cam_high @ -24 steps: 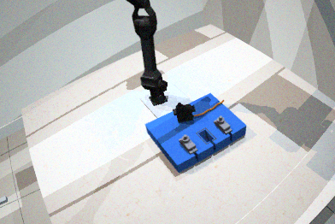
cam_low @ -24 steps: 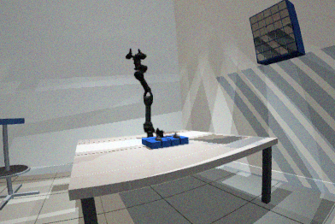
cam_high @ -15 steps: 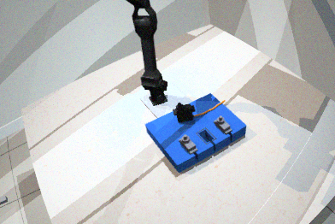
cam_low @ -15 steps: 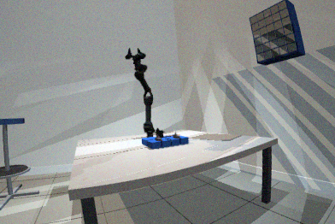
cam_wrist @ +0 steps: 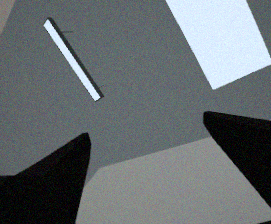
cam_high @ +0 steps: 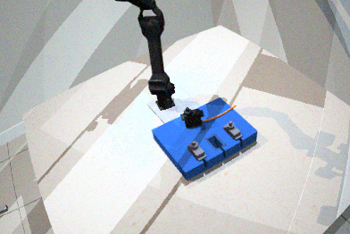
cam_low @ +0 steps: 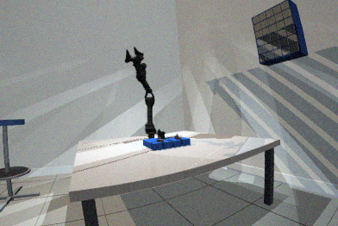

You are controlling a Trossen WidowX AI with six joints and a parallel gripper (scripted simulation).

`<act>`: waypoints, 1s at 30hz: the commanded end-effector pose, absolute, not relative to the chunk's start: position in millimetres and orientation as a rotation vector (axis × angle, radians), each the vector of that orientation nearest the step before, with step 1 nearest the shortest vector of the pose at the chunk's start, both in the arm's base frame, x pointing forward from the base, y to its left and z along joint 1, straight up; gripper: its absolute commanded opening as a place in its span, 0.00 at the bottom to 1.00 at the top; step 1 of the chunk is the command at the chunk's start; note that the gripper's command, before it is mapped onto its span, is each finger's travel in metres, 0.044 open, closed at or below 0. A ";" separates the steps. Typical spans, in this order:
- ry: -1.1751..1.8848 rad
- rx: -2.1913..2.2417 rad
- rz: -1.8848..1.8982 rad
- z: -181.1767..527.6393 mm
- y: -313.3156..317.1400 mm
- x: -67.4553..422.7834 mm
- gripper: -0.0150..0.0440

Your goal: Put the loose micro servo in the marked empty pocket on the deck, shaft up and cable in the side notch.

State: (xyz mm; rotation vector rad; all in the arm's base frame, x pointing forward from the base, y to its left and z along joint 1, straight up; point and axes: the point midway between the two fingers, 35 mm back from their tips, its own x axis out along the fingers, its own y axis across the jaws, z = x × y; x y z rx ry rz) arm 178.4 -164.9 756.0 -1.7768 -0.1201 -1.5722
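Note:
The loose servo (cam_high: 193,118) (cam_low: 160,134) is black and rests on top of the blue deck (cam_high: 170,137) (cam_low: 151,145), behind the row of pockets. Its orange cable (cam_high: 223,113) stretches right, past the deck's edge. Its exact tilt is hard to tell. The empty pocket (cam_high: 216,142) is a dark rectangular recess between two grey seated servos (cam_high: 196,150) (cam_high: 232,129). My gripper (cam_low: 131,50) (cam_wrist: 147,127) is open and empty, raised high above the table and pointing upward, far from the servo. In the top view its fingers are outside the frame.
The arm's base (cam_high: 165,102) (cam_low: 150,133) stands on a pale plate just behind the deck, close to the loose servo. The deck sits on a light table (cam_high: 103,172) (cam_low: 129,172). A stool (cam_low: 13,172) stands at the left, and a gridded blue panel (cam_low: 278,33) is high at the right.

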 end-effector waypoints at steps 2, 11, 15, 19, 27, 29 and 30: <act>-0.080 -1.759 -1.396 733.3 -172.7 214.1 1.00; 0.002 -1.715 -1.080 682.3 -176.0 277.1 1.00; 0.044 -1.685 -0.940 654.7 -173.5 303.1 1.00; 0.088 -1.655 -0.801 624.9 -167.7 327.0 1.00; 0.184 -1.583 -0.527 559.5 -148.6 366.2 1.00; 0.210 -1.564 -0.459 542.0 -142.2 373.9 1.00; 0.224 -1.555 -0.425 533.2 -138.8 377.4 1.00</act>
